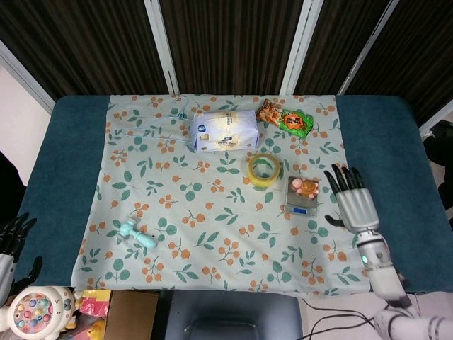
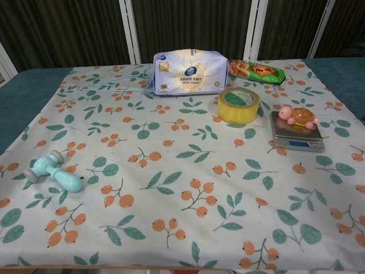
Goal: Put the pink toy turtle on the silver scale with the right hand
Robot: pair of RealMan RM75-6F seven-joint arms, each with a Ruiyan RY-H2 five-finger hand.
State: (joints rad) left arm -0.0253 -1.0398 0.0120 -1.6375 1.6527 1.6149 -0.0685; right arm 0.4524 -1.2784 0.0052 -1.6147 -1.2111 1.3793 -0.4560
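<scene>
Fingers spread wide on the right hand (image 1: 353, 201), lower right of the head view, holding nothing and well clear of the scale. The left hand (image 1: 10, 239) shows only partly at the lower left edge; I cannot tell its grip. One tissue pack (image 2: 190, 71) sits at the top centre, one snack packet (image 2: 256, 71) to its right, one silver scale (image 2: 296, 135) at right carrying the one pink toy turtle (image 2: 298, 116), one tape roll (image 2: 238, 105) just left of it, one teal toy (image 2: 55, 172) far left
</scene>
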